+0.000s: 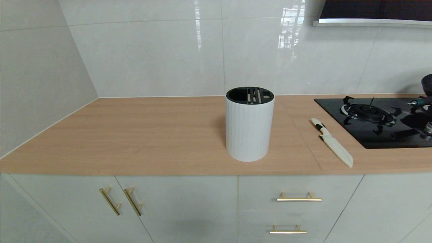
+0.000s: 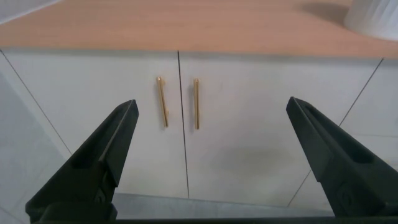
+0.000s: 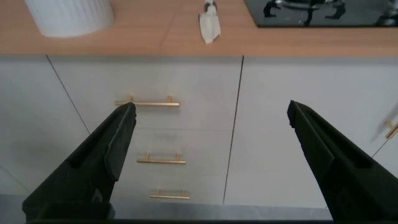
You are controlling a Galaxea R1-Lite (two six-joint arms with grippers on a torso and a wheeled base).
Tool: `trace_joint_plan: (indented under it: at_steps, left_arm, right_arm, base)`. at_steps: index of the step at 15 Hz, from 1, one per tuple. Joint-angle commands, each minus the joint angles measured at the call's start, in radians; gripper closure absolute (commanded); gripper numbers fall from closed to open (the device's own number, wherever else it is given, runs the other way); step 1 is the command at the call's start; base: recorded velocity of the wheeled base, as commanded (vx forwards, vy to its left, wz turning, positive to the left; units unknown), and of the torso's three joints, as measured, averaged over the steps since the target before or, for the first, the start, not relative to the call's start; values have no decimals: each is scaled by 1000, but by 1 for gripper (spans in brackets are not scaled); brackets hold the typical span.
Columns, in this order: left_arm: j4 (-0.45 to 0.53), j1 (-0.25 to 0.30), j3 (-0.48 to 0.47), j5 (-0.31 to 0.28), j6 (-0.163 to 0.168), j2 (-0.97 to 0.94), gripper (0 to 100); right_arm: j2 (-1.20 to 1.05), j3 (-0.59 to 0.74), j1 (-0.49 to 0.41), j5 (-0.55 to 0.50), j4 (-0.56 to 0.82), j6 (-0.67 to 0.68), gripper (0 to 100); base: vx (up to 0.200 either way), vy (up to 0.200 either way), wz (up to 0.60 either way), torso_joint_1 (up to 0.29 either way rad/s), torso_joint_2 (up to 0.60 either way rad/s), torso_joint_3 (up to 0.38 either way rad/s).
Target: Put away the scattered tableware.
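Observation:
A white ribbed cylindrical knife holder [image 1: 249, 126] with a black slotted top stands on the wooden countertop [image 1: 135, 135], near its front edge. A white knife [image 1: 332, 142] lies flat on the counter to the holder's right, handle toward the wall and blade tip toward the front edge. In the right wrist view the knife [image 3: 209, 23] and holder [image 3: 68, 15] sit above the drawers. My left gripper [image 2: 211, 155] hangs open in front of the cabinet doors, below counter height. My right gripper [image 3: 211, 155] is open too, facing the drawer fronts, with nothing between its fingers.
A black gas hob [image 1: 374, 119] with pan supports sits at the counter's right, close to the knife. Dark cookware [image 1: 426, 98] shows at the far right edge. Cabinet doors with gold handles [image 1: 121, 200] and drawers [image 1: 298, 197] are below. Tiled walls close the back and left.

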Motion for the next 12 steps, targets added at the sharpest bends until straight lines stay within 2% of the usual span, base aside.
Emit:
trace_joint_plan:
  at_steps: [1,12]
  left_arm:
    - [-1,0,0,1,-1,0,0]
    - [-1,0,0,1,-1,0,0]
  right_arm:
    - [1,1,0,0,0,0,0]
    - [1,1,0,0,0,0,0]
  base:
    - [0,0,0,222,-525,-305]
    - [0,0,0,248,-564,-317]
